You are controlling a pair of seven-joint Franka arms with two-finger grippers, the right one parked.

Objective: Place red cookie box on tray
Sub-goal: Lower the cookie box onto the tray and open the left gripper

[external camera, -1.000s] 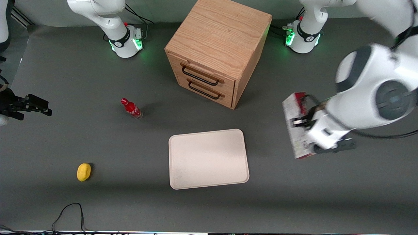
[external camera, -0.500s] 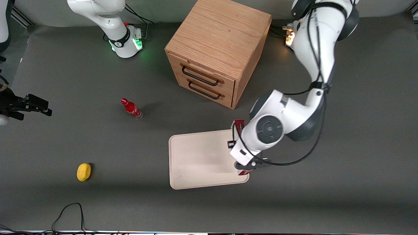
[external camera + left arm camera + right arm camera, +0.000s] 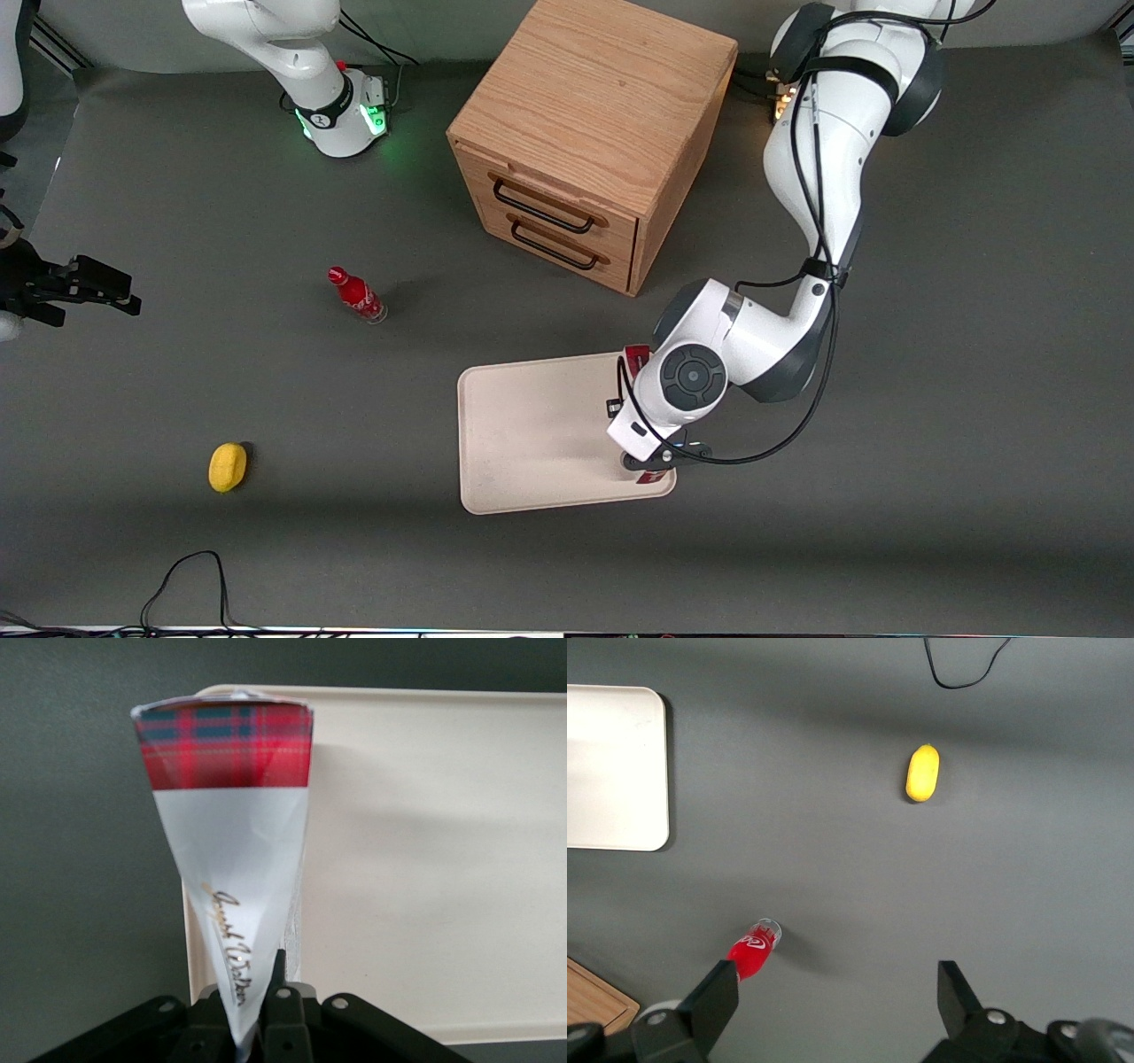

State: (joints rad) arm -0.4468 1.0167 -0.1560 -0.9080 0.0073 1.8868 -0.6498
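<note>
The red cookie box (image 3: pixel 235 842), pale grey-white with a red plaid end, is clamped edge-on in my left gripper (image 3: pixel 252 997), which is shut on it. The box hangs over the edge of the cream tray (image 3: pixel 425 859) that lies toward the working arm's end of the table. Whether box and tray touch, I cannot tell. In the front view my wrist covers most of the box (image 3: pixel 636 358); only red bits show at either end of it, above the tray (image 3: pixel 532 434).
A wooden drawer cabinet (image 3: pixel 589 133) stands farther from the front camera than the tray. A small red bottle (image 3: pixel 357 295) and a yellow object (image 3: pixel 228 466) lie toward the parked arm's end. A black cable (image 3: pixel 190 576) loops near the front edge.
My left arm has swung in from the working arm's end of the table with the box in its grip. It now holds the box over the tray's edge and has settled slightly.
</note>
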